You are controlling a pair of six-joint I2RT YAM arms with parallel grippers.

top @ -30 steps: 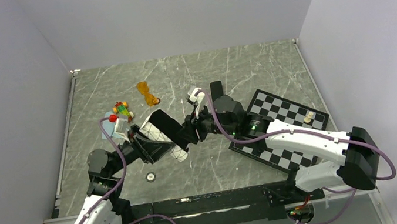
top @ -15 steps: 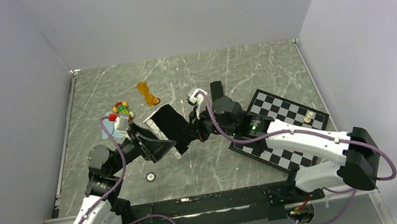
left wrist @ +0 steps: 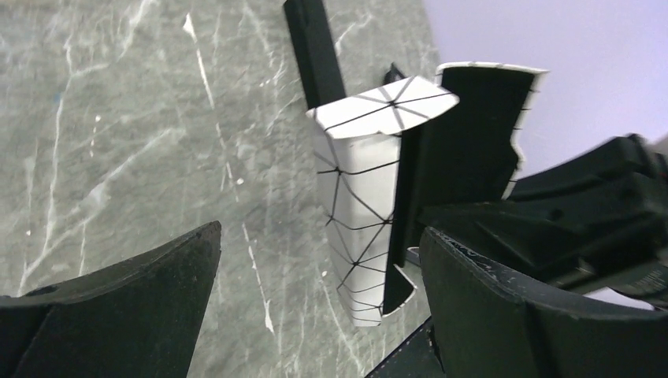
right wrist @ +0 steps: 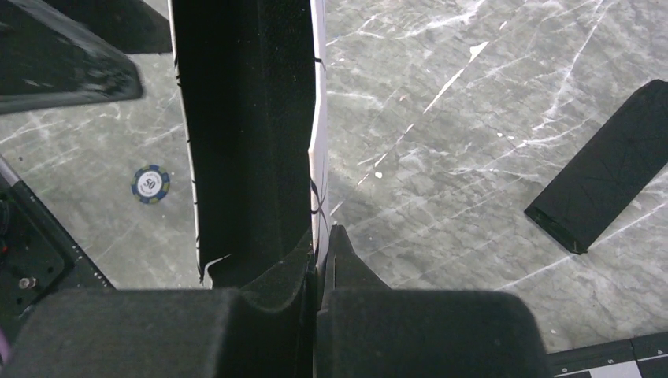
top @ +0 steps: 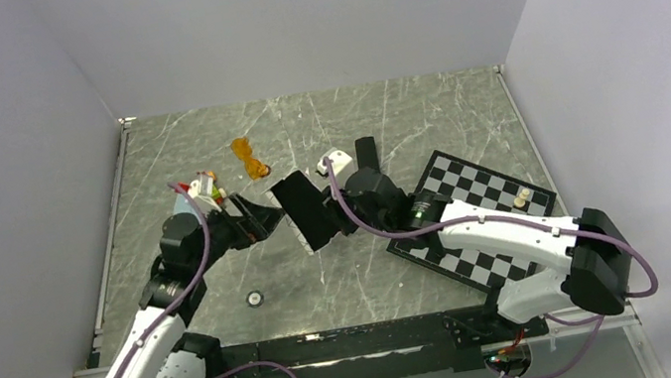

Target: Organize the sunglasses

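Note:
The orange translucent sunglasses [top: 250,158] lie on the marble at the back, apart from both arms. The black wire-framed pair is out of view. My right gripper [top: 331,218] [right wrist: 319,244] is shut on the edge of the white line-patterned case [left wrist: 358,197], holding it upright off the table with its black lining [right wrist: 244,134] showing. My left gripper [top: 261,222] [left wrist: 319,236] is open and empty, just left of the case and not touching it. The black oblong case [top: 366,152] [right wrist: 603,165] lies on the table behind the right wrist.
A chessboard [top: 476,218] with two pieces [top: 519,194] lies at the right under my right arm. A poker chip [top: 254,298] [right wrist: 149,183] lies near the front. A colourful toy [top: 205,183] sits behind my left wrist.
My left gripper has drawn back from the white case, down and to the left. My right gripper has turned the case upright, so its black lining faces the camera.

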